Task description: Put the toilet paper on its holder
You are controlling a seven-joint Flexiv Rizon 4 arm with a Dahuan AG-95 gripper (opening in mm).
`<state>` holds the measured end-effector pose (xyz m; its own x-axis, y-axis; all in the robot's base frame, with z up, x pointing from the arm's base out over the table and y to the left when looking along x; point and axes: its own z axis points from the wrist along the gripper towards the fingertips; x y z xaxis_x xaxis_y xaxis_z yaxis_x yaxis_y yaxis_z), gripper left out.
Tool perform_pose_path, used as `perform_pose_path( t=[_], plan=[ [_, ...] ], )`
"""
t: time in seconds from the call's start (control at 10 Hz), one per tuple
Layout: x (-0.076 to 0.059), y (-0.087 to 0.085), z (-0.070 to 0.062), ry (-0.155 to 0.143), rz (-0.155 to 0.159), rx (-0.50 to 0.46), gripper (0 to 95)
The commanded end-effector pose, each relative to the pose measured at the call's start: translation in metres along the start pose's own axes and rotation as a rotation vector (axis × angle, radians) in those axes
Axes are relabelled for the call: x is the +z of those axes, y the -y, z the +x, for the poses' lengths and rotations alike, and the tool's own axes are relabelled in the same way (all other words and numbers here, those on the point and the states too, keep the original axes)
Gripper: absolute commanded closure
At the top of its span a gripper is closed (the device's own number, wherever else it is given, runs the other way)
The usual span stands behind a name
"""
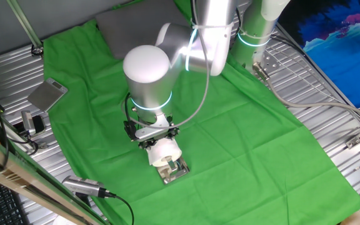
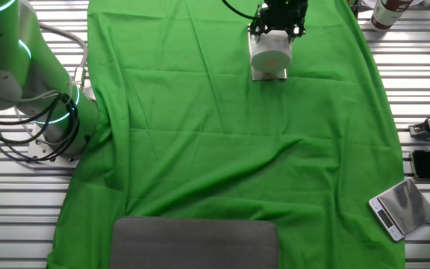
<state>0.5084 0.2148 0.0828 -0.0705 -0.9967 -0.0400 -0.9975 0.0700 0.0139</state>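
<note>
The toilet paper (image 1: 163,152) is a small white roll right under my gripper (image 1: 154,139), near the front of the green cloth. My fingers stand on either side of its upper part and look closed on it. The roll sits over the chrome holder (image 1: 175,173), whose shiny plate sticks out from beneath it. I cannot tell whether the roll touches the bar. In the other fixed view the roll (image 2: 270,51) hangs below the gripper (image 2: 277,31) at the far end of the cloth. It covers most of the holder (image 2: 269,74).
A flat dull grey plate (image 1: 136,22) (image 2: 194,243) lies at one end of the cloth. A small metal scale (image 1: 47,95) (image 2: 402,208) sits off the cloth on the slatted table. The robot base (image 2: 51,119) and cables stand at the side.
</note>
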Motion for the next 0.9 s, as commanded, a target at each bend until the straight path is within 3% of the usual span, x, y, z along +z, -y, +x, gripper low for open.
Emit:
perform_pose_path(
  t=[0.1, 0.5, 0.9],
  plan=[
    [0.003, -0.001, -0.007, -0.003, 0.000, 0.011, 95.0],
    [0.005, -0.004, -0.020, -0.008, 0.003, 0.026, 95.0],
    [0.005, -0.005, -0.022, -0.009, 0.006, 0.008, 95.0]
  ],
)
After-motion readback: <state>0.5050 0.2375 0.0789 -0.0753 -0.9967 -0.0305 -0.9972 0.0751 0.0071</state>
